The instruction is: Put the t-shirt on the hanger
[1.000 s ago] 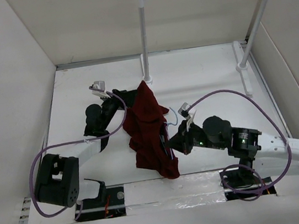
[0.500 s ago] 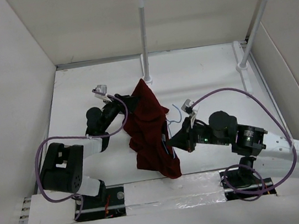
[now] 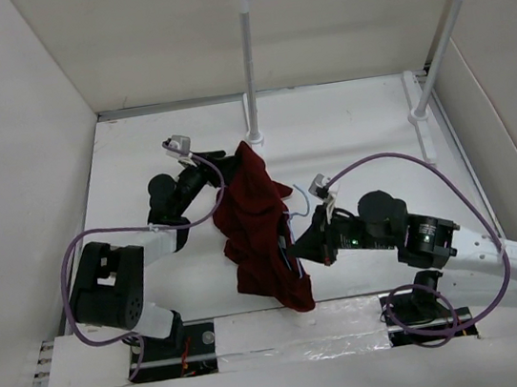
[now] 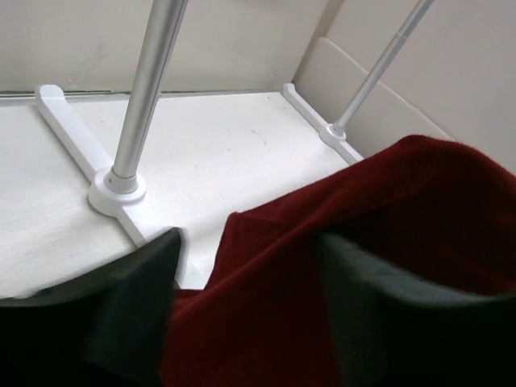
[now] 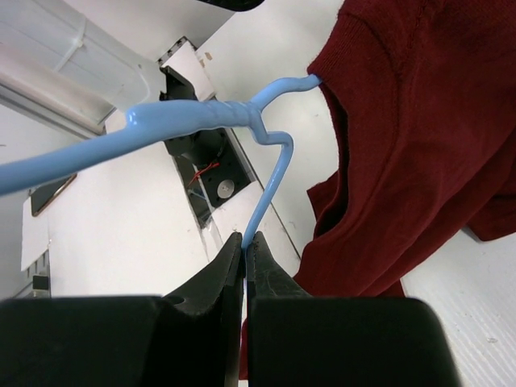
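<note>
Since a second ago, the left arm's lower links have been swung farther in over the table, while the shirt has barely been shifted. Nearest, the right gripper is pressed shut on the hanger, pinching its blue wire just below the neck. Past its twisted neck the wire is swallowed by the shirt, so most of it is hidden. The shirt is held up in a bunched drape over mid-table between the arms. The left gripper is spread wide, with cloth lying between its fingers; contact cannot be judged. Farthest stands the rack, partly cut off.
</note>
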`<state>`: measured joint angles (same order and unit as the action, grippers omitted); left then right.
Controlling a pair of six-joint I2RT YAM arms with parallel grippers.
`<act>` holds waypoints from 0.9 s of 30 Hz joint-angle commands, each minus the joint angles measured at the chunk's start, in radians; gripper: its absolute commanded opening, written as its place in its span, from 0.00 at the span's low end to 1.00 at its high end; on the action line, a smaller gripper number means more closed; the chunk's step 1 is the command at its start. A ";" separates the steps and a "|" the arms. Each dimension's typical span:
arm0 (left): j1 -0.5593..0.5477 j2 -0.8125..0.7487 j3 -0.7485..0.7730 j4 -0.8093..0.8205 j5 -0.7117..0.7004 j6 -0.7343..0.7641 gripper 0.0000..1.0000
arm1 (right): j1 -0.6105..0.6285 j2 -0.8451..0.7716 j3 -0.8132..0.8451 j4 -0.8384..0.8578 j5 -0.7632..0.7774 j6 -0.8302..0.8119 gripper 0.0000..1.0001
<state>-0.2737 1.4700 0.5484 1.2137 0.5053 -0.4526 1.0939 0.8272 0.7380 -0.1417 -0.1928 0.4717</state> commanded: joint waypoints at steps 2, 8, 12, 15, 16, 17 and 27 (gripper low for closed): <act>0.002 0.023 0.038 0.064 0.056 0.029 0.44 | -0.002 -0.017 0.058 0.077 -0.042 -0.005 0.00; 0.002 0.007 0.038 0.092 0.067 -0.014 0.01 | -0.002 -0.028 0.061 0.076 -0.045 -0.005 0.00; 0.002 -0.048 0.025 0.090 0.042 -0.035 0.00 | -0.002 -0.040 0.052 0.073 -0.040 -0.004 0.00; 0.002 -0.085 0.012 0.089 0.003 -0.061 0.00 | -0.002 -0.045 0.044 0.073 -0.040 0.002 0.00; 0.002 -0.097 0.013 0.043 -0.043 -0.060 0.00 | -0.002 -0.046 0.041 0.073 -0.042 0.002 0.00; 0.002 -0.103 0.012 0.027 -0.059 -0.052 0.00 | -0.002 -0.046 0.043 0.065 -0.043 -0.001 0.00; 0.002 -0.128 -0.094 -0.031 -0.200 -0.077 0.00 | -0.060 -0.115 0.118 -0.052 -0.014 -0.047 0.00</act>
<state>-0.2737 1.3598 0.4713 1.1797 0.3607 -0.5156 1.0557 0.7444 0.7761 -0.2157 -0.1997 0.4629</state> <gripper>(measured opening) 0.003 0.039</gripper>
